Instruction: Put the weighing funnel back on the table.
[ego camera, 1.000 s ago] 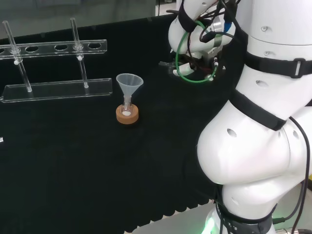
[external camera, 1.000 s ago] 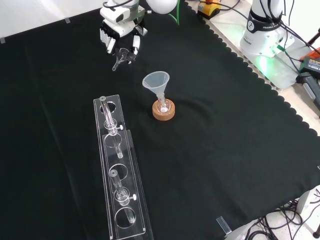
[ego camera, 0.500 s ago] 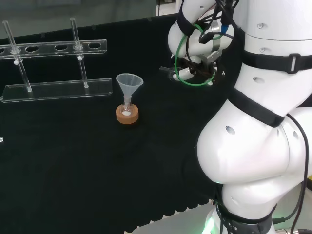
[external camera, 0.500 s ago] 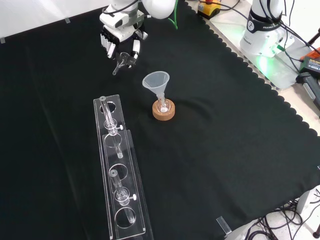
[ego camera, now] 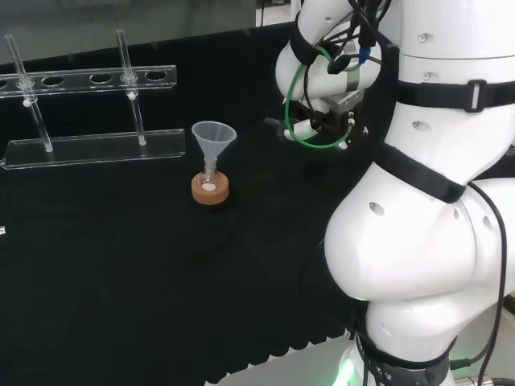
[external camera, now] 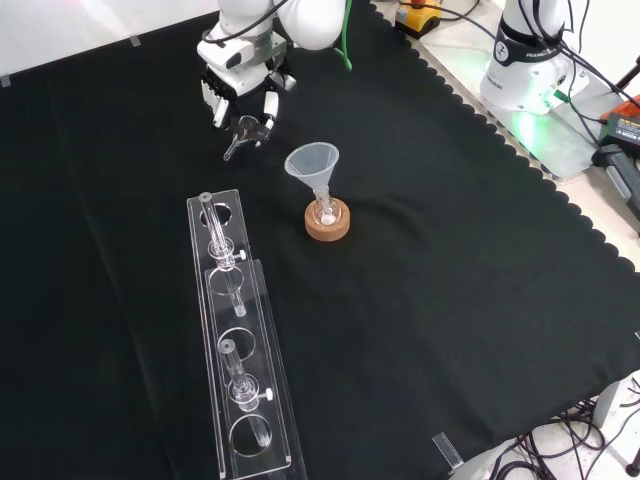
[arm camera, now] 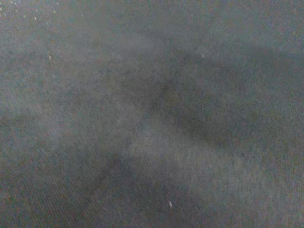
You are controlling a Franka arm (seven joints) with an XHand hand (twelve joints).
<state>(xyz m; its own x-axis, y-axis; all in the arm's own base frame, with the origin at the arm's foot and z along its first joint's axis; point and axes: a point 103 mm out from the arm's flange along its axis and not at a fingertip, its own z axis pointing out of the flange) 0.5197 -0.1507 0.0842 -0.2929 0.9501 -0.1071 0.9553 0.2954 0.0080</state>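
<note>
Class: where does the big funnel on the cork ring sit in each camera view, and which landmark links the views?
Head view: the funnel stands left of centre, before the right end of the clear tube rack.
Front view: the funnel stands above centre, right of the rack's far end.
Wrist view: the camera faces black cloth.
Shared landmark: the rack.

No writing can be read. The white base (external camera: 527,62) at the front view's far right bears small dark print, too small to tell.
</note>
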